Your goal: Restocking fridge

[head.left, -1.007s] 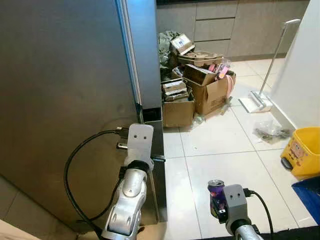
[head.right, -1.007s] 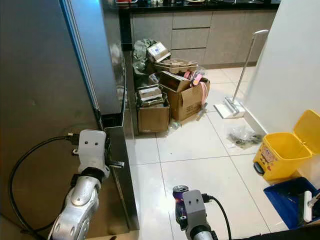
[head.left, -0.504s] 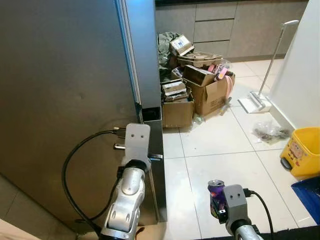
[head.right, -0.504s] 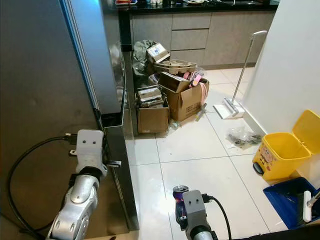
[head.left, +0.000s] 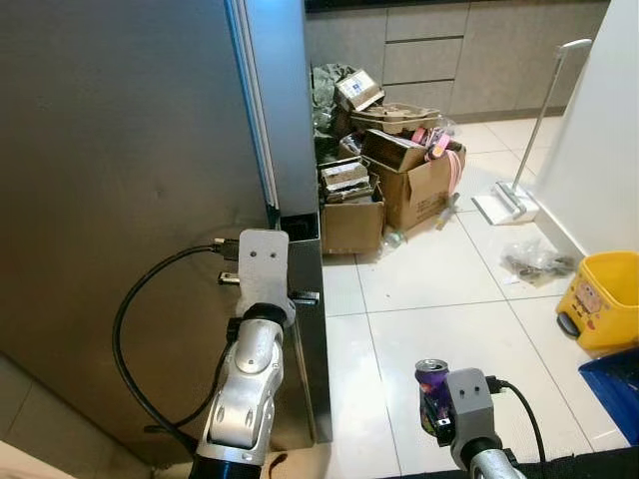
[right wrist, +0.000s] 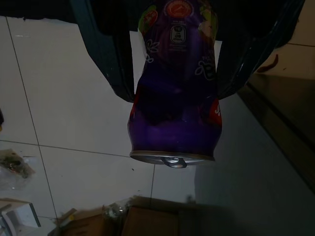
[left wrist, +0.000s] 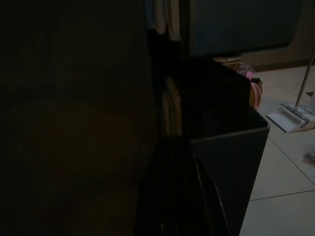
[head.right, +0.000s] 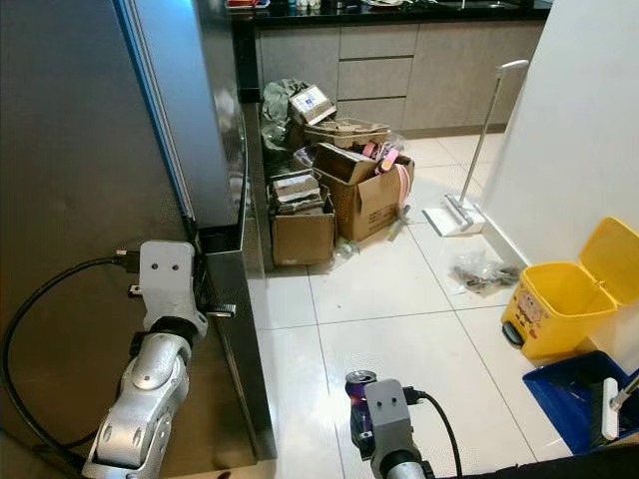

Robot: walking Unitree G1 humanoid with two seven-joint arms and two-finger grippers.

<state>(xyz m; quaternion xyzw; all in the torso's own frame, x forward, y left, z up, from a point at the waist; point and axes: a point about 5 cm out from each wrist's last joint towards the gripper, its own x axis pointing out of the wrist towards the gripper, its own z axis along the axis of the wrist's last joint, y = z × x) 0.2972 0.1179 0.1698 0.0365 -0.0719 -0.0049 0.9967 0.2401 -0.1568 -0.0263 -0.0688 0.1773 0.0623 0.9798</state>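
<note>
Left eye view: left gripper (head.left: 305, 296) slightly further left and higher than before

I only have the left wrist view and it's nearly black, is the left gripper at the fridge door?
Observer: Yes. In the head views the left gripper is at the right edge of the grey fridge door, low down.
Operator: Is the right gripper holding anything?
Observer: It holds a purple can between its fingers, upright above the tiled floor.
Operator: What lies past the fridge?
Observer: A pile of cardboard boxes on the floor, and a yellow bin on the robot's right.
</note>
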